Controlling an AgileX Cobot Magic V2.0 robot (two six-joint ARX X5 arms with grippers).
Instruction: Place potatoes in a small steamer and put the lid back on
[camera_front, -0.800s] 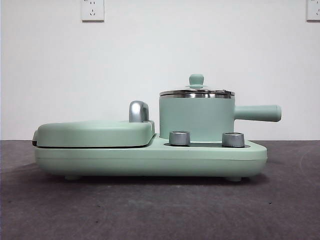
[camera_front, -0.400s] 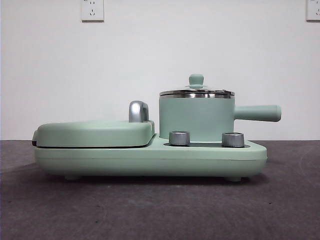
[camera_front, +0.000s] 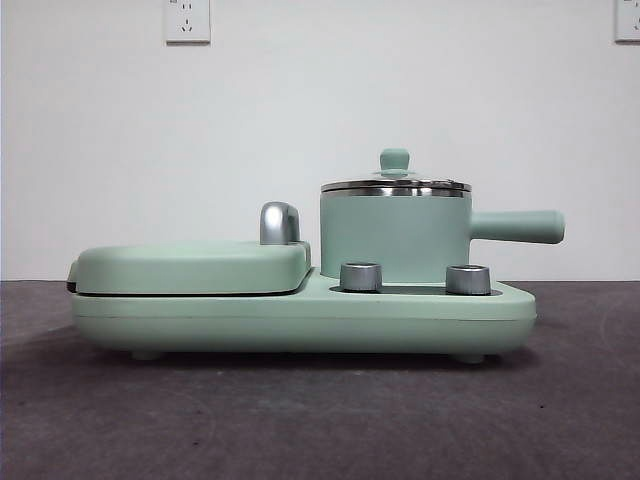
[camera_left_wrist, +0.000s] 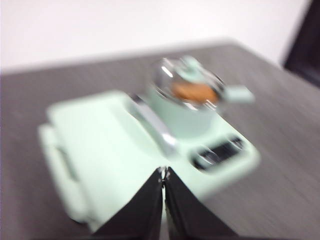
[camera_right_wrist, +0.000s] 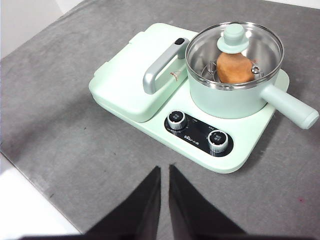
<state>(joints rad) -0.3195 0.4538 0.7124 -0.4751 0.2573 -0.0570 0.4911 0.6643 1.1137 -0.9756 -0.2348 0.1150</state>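
Observation:
The mint-green small steamer (camera_front: 395, 240) stands on the right half of a mint-green cooker base (camera_front: 300, 322), its straight handle (camera_front: 515, 227) pointing right. The glass lid (camera_front: 394, 186) with its green knob sits on the steel rim. Through the glass, the right wrist view shows one orange-brown potato (camera_right_wrist: 234, 70) inside the steamer (camera_right_wrist: 225, 102). My right gripper (camera_right_wrist: 165, 170) hovers high above the table in front of the cooker, shut and holding nothing. The left wrist view is blurred; my left gripper (camera_left_wrist: 164, 172) is shut and empty above the cooker, the potato (camera_left_wrist: 194, 91) showing in the steamer (camera_left_wrist: 185, 117).
A flat mint-green griddle cover (camera_front: 190, 265) with a chrome handle (camera_front: 278, 222) fills the base's left half. Two steel dials (camera_front: 361, 277) (camera_front: 467, 279) sit in front of the steamer. Grey tabletop (camera_front: 320, 420) surrounds the cooker. No arm shows in the front view.

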